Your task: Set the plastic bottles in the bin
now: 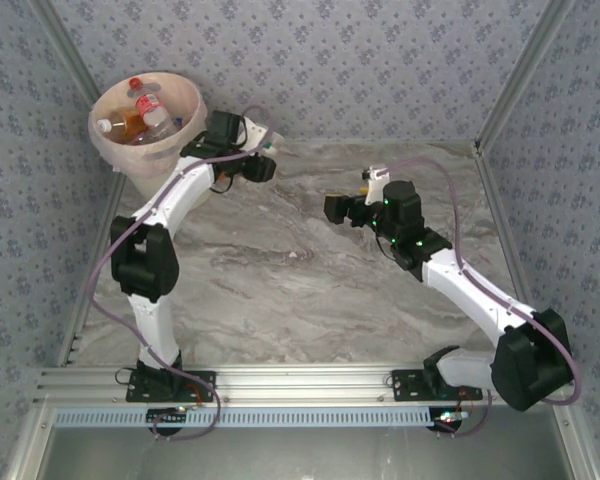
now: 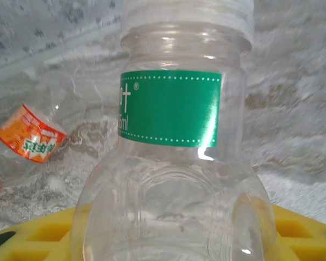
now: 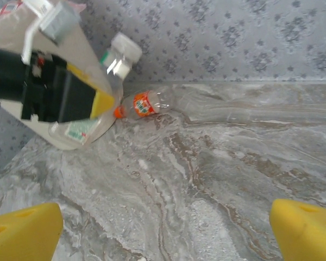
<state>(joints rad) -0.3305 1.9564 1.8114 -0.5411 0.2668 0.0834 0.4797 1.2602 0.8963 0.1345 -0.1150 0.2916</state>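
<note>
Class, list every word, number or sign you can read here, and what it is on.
"+" and "®": green label on the clear plastic bottle.
"ml": same label, start out of sight.
Orange label of the lying clear bottle: too blurred to read.

The table (image 1: 310, 280) was grey with marble veining, the walls (image 1: 380, 60) blue-grey with a small flower pattern. The bin (image 1: 145, 160) was cream-beige. A clear bottle (image 2: 171, 179) wore a green label edged in white dots; a second bottle (image 3: 146, 104) had an orange label and cap.
</note>
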